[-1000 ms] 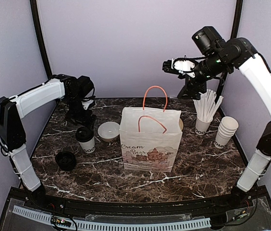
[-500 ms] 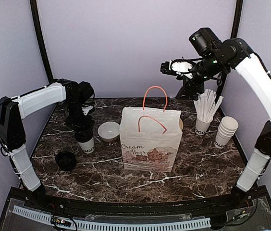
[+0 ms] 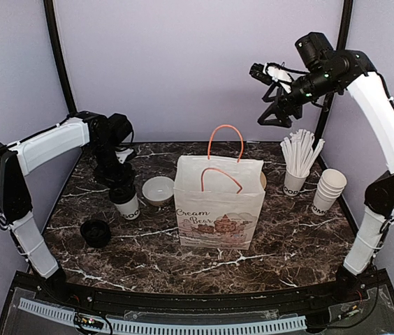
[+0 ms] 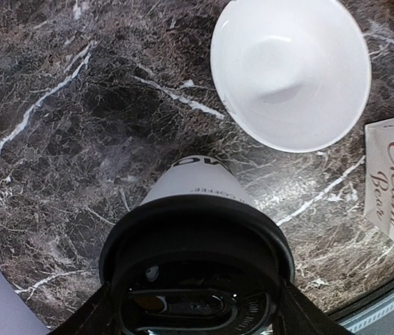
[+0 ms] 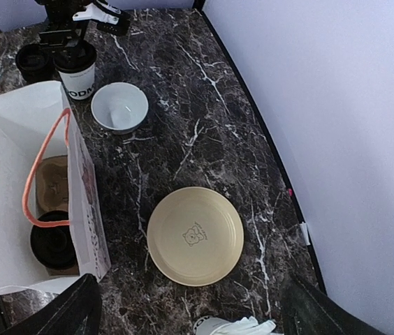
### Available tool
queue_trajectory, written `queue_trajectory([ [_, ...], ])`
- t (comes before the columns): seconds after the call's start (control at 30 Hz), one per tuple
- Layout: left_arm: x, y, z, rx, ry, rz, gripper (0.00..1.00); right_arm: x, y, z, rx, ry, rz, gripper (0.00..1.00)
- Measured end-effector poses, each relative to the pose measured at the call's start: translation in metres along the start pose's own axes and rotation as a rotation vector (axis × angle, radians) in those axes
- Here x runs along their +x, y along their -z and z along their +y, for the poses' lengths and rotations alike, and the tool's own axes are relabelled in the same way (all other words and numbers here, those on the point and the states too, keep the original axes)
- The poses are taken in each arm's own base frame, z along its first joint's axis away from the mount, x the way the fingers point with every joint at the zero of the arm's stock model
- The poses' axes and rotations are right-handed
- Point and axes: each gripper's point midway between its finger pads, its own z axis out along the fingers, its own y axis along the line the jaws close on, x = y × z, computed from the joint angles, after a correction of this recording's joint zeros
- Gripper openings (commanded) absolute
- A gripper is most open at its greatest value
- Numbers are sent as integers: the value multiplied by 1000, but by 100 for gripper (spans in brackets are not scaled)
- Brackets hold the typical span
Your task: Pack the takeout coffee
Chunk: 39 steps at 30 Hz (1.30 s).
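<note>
The lidded coffee cup [image 4: 195,187] stands upright on the bench [image 4: 57,105], straight under the left pincer [image 4: 191,315], whose jaws flank its black lid [image 4: 197,234]. Whether they pinch it yet I cannot tell. The right pincer [image 5: 191,300] hangs spread and empty, high up and well apart, and the other lidded cup [image 5: 54,243] sits inside the paper bag [image 5: 12,132].

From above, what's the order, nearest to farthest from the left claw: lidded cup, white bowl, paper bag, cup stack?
1. Lidded cup, directly under the left gripper.
2. White bowl, just right.
3. Paper bag, centre.
4. Cup stack, far right.
</note>
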Motion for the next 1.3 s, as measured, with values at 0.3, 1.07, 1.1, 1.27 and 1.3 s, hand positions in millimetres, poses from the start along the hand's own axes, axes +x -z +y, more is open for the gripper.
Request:
queue_trajectory([
  [0.3, -8, 92, -6, 79, 38, -252, 60, -17, -12, 55, -332, -42, -156, 91],
  [1.07, 9, 281, -196, 559, -483, -703, 54, -17, -28, 97, -346, -91, -170, 0],
  [1.1, 14, 277, -207, 561, -517, -690, 53, -19, -22, 100, -345, -86, -184, 0],
  [1.27, 34, 250, -244, 497, -651, -638, 53, -30, 1, 120, -366, -48, -250, 0],
  [1.3, 38, 244, -249, 477, -677, -628, 52, -31, 3, 124, -375, -43, -255, 0],
])
